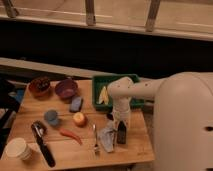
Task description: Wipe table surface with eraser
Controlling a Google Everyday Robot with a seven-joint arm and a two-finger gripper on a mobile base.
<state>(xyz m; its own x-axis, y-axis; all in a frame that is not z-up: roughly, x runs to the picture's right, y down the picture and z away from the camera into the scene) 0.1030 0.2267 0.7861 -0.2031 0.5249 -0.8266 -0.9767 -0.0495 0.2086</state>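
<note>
The gripper (120, 134) pointed down at the lower middle of the frame, holding a dark eraser (121, 136) over the wooden counter (30, 110), just right of a crumpled grey cloth (107, 136) and fork (95, 140).

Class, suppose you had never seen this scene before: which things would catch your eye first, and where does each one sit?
The big white robot arm fills the right side, reaching down so its gripper meets the dark eraser at the table's front right, beside a crumpled grey cloth. Behind it sits a green tray holding something pale yellow. Left of that, two bowls, an orange fruit and a white cup dot the wooden top.
</note>
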